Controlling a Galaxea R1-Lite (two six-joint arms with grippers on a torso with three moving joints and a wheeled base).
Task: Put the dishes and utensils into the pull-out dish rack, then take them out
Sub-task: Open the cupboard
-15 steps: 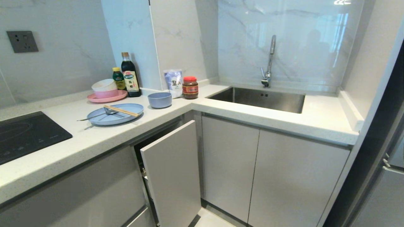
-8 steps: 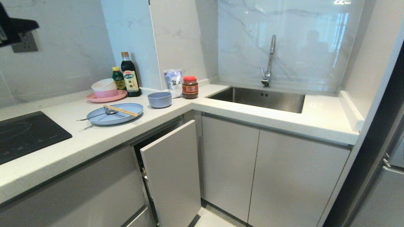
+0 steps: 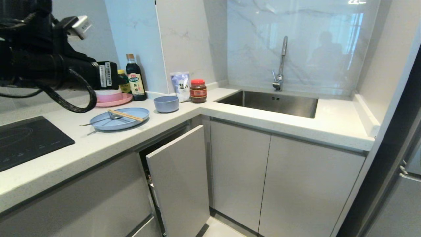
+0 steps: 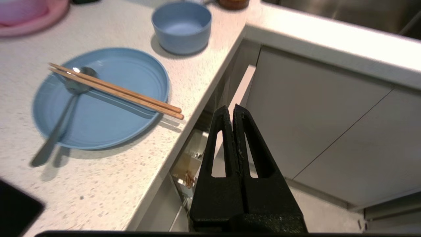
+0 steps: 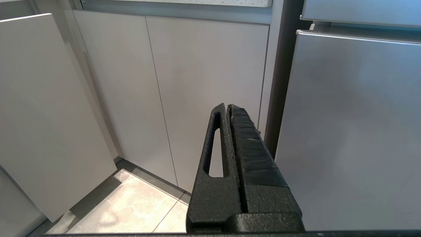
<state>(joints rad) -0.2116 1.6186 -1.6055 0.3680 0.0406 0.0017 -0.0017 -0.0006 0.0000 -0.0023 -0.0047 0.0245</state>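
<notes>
Reaching in from the robot's left, the left arm (image 3: 49,62) hangs above the counter (image 3: 98,144) near the stove top (image 3: 29,138); the left gripper (image 4: 233,113) has its jaws pressed together and holds nothing. In its wrist view the tips sit over the counter's front edge, above the gap of the pull-out dish rack (image 4: 189,164).

Rack: only partly drawn out. Its pale front panel (image 3: 179,177) stands away from the cabinet run, angled as the head camera sees it; a bit of wire and a pale compartment show behind it. Prongs and cutlery cup not visible.

Dishes and utensils, all on the counter:
- blue plate (image 3: 120,119), near the front edge
- chopsticks (image 3: 126,115) lying across the plate, tips overhanging its rim on the sink side
- spoon (image 3: 102,120), bowl end on the plate under the chopsticks, handle trailing off the rim toward the stove top
- blue bowl (image 3: 166,104), just beyond the plate, apart from it

Right gripper (image 5: 230,112): jaws together, empty, low by the cabinet doors (image 5: 164,89).

Judgement: loading not started; the rack probably needs pulling further out first. Part the jaws before descending. Catch the panel's top edge and pull straight along its travel, keeping the wrist clear of the counter overhang. Afterwards, lift chopsticks and spoon before the plate, or they will likely slide off.
</notes>
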